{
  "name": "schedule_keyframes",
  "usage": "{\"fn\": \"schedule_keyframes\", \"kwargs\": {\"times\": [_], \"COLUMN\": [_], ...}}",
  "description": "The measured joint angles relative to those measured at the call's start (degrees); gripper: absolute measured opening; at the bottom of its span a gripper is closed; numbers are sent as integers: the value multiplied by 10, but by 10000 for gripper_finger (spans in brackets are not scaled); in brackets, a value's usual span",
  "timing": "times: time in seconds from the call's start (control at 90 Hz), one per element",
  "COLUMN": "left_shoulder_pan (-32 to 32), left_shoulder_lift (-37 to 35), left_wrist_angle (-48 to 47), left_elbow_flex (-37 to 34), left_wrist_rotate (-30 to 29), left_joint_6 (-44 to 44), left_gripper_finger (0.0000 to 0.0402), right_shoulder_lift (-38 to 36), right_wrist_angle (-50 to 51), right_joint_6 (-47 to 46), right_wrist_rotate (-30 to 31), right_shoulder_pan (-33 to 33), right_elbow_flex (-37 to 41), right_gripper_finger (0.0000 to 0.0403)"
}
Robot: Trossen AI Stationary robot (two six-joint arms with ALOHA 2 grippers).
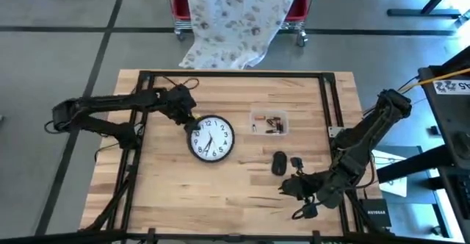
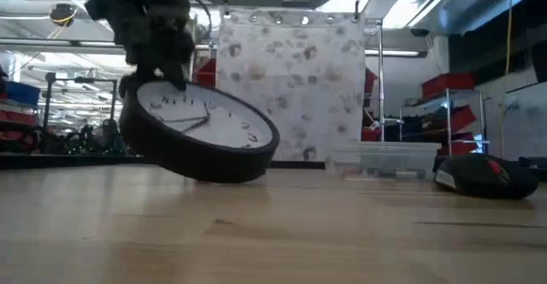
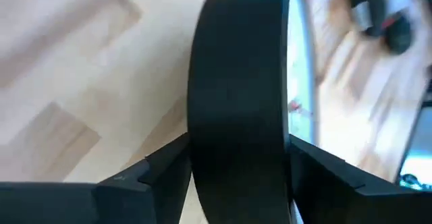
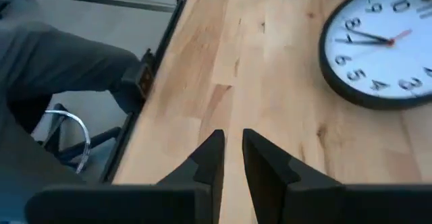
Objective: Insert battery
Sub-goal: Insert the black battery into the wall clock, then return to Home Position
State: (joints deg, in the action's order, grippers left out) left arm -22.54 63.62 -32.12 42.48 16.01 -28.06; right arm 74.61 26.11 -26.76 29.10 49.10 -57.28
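Altogether the wooden table (image 1: pixel 183 192) carries one wall clock (image 1: pixel 211 139), one small clear box (image 1: pixel 269 122) and two dark pieces to the right of the clock, with two arms working over it. On the left, the left gripper (image 1: pixel 192 123) is clamped on the clock's far-left rim; the left wrist view shows the thick black rim (image 3: pixel 236 102) squeezed between both fingers (image 3: pixel 162 173). The clock is round, black-rimmed, with a white face, black numerals and a thin red second hand, and the low view shows it tilted, its left edge raised off the wood and its lower edge resting on the table near the centre. Just right of it, farther back, the clear box holds a few small items, some red, too small to identify. Nearer, a black oval piece (image 1: pixel 279 163) lies flat, and a smaller dark piece (image 1: pixel 296 162) sits just beside it. At the near right, the right gripper (image 1: pixel 288 188) hovers over bare wood, its fingers (image 4: pixel 210 158) nearly together with a narrow gap and holding nothing.
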Motion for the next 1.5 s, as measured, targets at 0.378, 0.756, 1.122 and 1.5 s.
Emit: {"fn": "schedule_keyframes", "kwargs": {"times": [0.378, 0.756, 1.122, 1.5], "left_shoulder_pan": [-25, 23, 33, 92], "left_shoulder_lift": [-107, -467, -608, -601], "left_wrist_angle": [-128, -114, 61, 416], "left_elbow_flex": [0, -4, -194, -419], "left_wrist_rotate": [-125, -162, -90, -165], "left_joint_6": [-10, -25, -4, 66], "left_gripper_finger": [202, 174, 136, 133], "right_shoulder_lift": [-17, -265, -663, -745], "right_wrist_angle": [117, 286, 23, -31], "right_joint_6": [-77, -187, -56, 65], "right_wrist_rotate": [17, 120, 134, 193], "right_shoulder_pan": [0, 0, -1, -24], "right_elbow_flex": [0, 66, 335, 403], "right_gripper_finger": [40, 40, 40, 40]}}
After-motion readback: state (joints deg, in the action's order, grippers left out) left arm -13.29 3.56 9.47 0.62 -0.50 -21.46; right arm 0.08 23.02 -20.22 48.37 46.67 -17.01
